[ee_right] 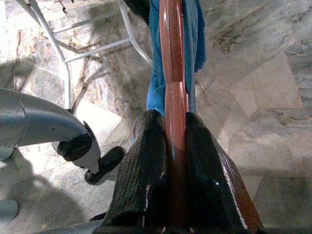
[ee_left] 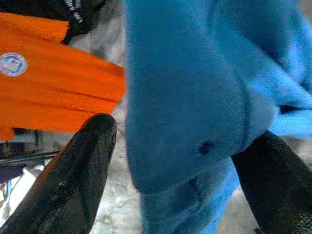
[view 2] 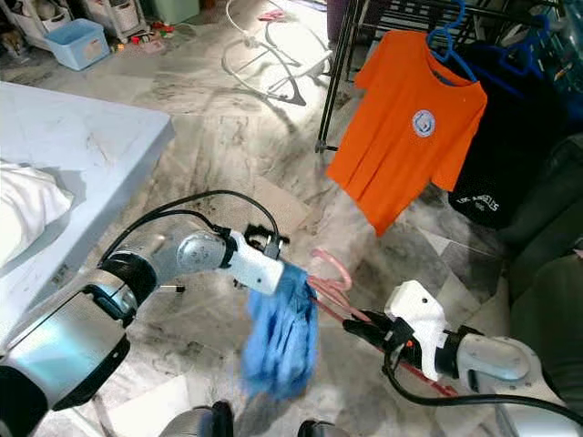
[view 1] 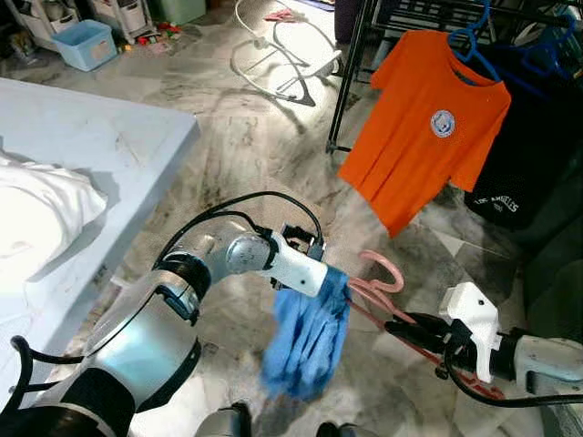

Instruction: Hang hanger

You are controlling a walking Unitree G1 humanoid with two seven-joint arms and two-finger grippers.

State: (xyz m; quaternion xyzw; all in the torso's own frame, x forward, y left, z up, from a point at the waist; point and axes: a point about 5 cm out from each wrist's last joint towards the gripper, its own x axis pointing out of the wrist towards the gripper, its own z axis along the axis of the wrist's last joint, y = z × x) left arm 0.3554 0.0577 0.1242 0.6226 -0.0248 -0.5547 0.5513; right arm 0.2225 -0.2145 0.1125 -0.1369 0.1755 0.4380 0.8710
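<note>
A blue garment (view 1: pixel 305 337) hangs over one arm of a pink-red hanger (view 1: pixel 383 273). My left gripper (view 1: pixel 332 278) is at the top of the garment. In the left wrist view its black fingers (ee_left: pixel 83 180) stand wide apart, open, with the blue cloth (ee_left: pixel 195 97) bulging between them. My right gripper (view 1: pixel 410 326) is shut on the hanger's other arm, and the right wrist view shows the red bar (ee_right: pixel 173 58) clamped between its pads (ee_right: pixel 146 161). The hanger's hook curls up between the two grippers, above the marble floor.
A black clothes rack (view 1: pixel 351 73) stands ahead on the right with an orange T-shirt (view 1: pixel 424 127) on a blue hanger (view 1: pixel 474 45) and a black shirt (view 1: pixel 519 182). A pale blue table (view 1: pixel 109 155) with white cloth (view 1: pixel 36 214) is on the left. A white wire frame (view 1: pixel 282 64) lies on the floor.
</note>
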